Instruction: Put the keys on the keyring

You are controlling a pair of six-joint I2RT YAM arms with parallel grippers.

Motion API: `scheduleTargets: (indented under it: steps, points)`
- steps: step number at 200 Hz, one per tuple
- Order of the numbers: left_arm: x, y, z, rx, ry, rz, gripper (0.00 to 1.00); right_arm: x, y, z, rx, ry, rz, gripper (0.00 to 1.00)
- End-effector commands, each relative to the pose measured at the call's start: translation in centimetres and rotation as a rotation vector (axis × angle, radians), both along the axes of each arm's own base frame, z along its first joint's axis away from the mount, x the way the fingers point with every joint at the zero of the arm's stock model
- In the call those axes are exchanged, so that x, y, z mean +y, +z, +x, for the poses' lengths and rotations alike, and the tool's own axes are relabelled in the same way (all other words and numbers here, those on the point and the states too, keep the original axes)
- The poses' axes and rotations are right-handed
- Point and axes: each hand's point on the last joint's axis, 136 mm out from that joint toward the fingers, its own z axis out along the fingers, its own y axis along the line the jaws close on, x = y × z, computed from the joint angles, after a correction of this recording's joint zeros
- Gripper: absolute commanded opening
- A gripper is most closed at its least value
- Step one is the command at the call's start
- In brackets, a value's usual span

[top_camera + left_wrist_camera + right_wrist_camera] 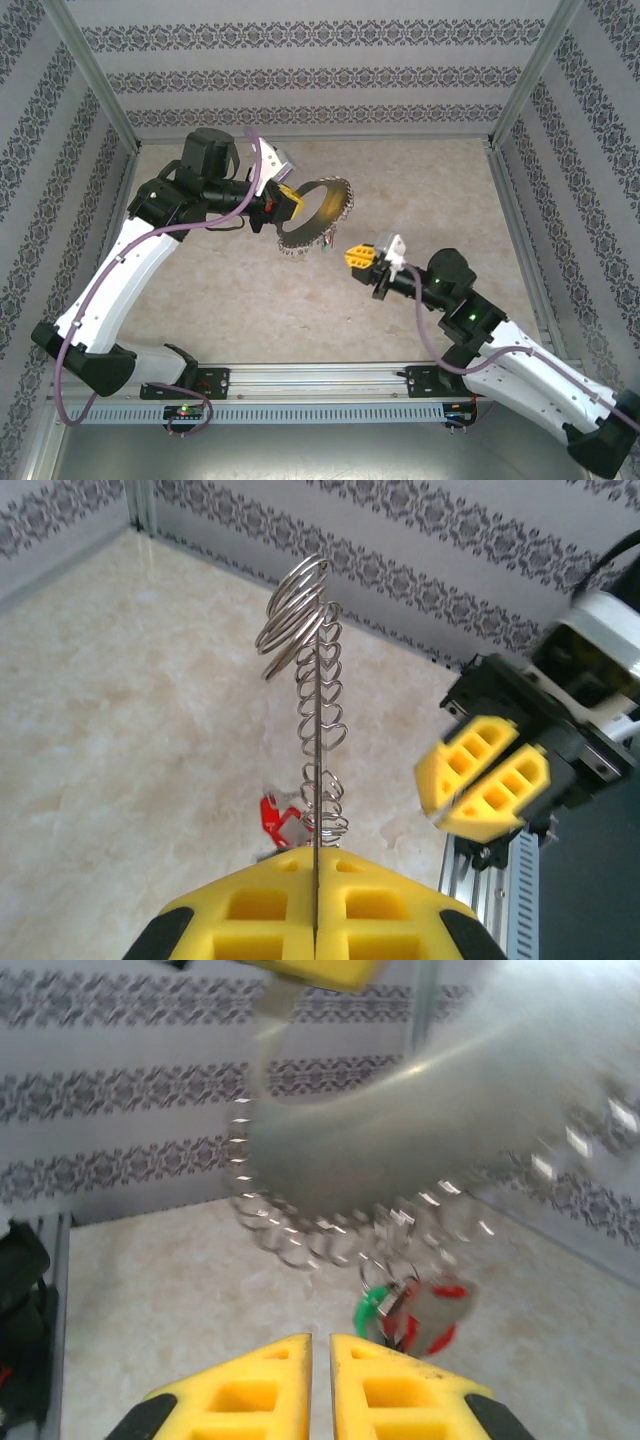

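The keyring [317, 695] is pinched by the left gripper [315, 858], whose jaws are pressed together on the thin hoop. It is held clear of the table [230, 300]. The hoop's upper rim is hidden inside that grip. In the right wrist view the ring is smeared by blur.

A green key [370, 1310] and a red key [445, 1328] are seen just under its fringe. They hang from the ring.

The right gripper [320, 1345] is seen near the ring, jaws drawn almost together with nothing between them.

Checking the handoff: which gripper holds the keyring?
The left gripper: its fingers are shut on the keyring rim. The right gripper hangs apart, clear of it.
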Motion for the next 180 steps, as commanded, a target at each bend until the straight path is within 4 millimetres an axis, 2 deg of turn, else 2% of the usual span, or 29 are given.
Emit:
scheduleTargets:
  steps: [1, 37, 69, 128, 180]
  points:
    - [0.4, 1.7, -1.1, -0.042, -0.034, -0.007, 0.00, 1.0, 0.4, 0.6, -0.238, -0.071, -0.109, 0.14]
    - [0.3, 1.8, -0.9, -0.036, -0.026, -0.012, 0.00, 3.3, -0.2, 1.1, -0.270, -0.073, -0.148, 0.15]
    - [0.3, 1.9, -1.0, -0.037, -0.022, -0.017, 0.00, 4.0, -0.3, 1.7, -0.284, -0.097, -0.128, 0.19]
    - [0.3, 1.9, -1.0, -0.035, -0.023, -0.018, 0.00, 5.7, -1.0, 1.5, -0.232, -0.037, -0.122, 0.18]
    - [0.4, 1.9, -1.0, -0.035, -0.017, -0.018, 0.00, 5.2, -0.7, 3.0, -0.244, -0.143, -0.107, 0.18]
